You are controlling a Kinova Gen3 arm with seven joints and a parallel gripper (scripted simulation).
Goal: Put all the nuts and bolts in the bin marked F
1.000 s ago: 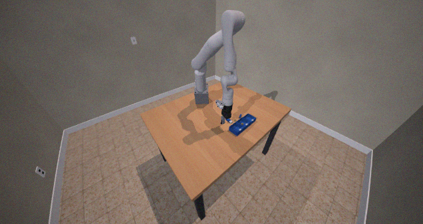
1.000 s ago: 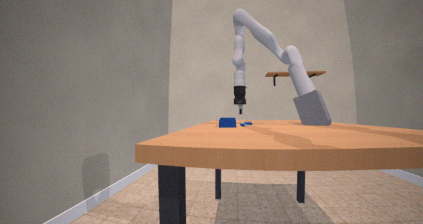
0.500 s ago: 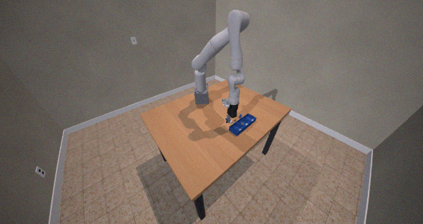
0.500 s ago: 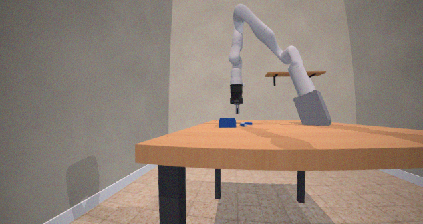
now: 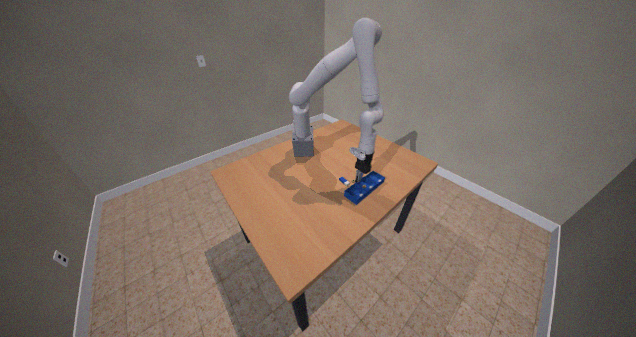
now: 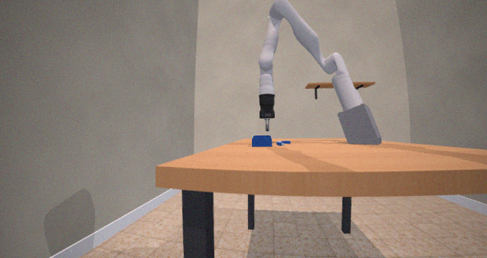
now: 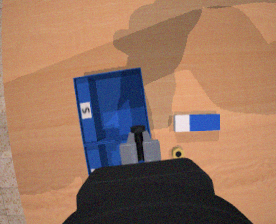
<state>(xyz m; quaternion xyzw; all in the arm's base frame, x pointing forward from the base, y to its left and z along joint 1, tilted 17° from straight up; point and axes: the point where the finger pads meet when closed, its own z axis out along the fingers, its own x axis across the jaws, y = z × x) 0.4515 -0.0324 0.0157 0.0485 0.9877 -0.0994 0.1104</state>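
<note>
My gripper (image 5: 359, 177) (image 6: 267, 129) (image 7: 139, 141) is shut on a thin dark bolt (image 7: 138, 131) and holds it in the air above the near end of the blue bin (image 5: 356, 195) (image 6: 262, 141) (image 7: 109, 106). In the wrist view the bin carries a small white label (image 7: 86, 111) on its left wall, and I can read the letter S. A small yellowish nut (image 7: 177, 152) lies on the table just right of the bin.
A blue-and-white block (image 5: 343, 181) (image 7: 197, 123) lies on the wooden table (image 5: 300, 229) (image 6: 306, 168) beside the bin. The arm's grey base (image 5: 303, 147) (image 6: 359, 125) stands at the table's far side. A small wall shelf (image 6: 340, 85) hangs behind it.
</note>
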